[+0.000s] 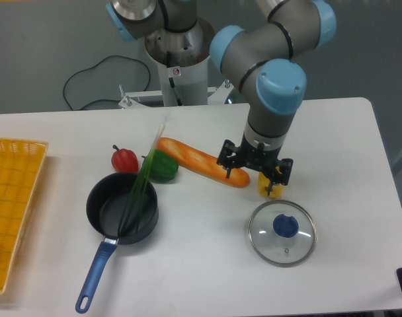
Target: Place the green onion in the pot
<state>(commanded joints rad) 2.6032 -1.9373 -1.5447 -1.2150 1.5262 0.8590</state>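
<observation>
The arm (267,46) is showing fat grey tube segments joined by rounded light-blue caps. Its pale cylindrical base column (176,72) is wearing a small red-and-white sticker. The black two-finger gripper (254,168) is hanging from the grey wrist, prongs dark and angular.

Bright even overhead light, soft faint shadows, slightly soft focus, mild glare.
</observation>
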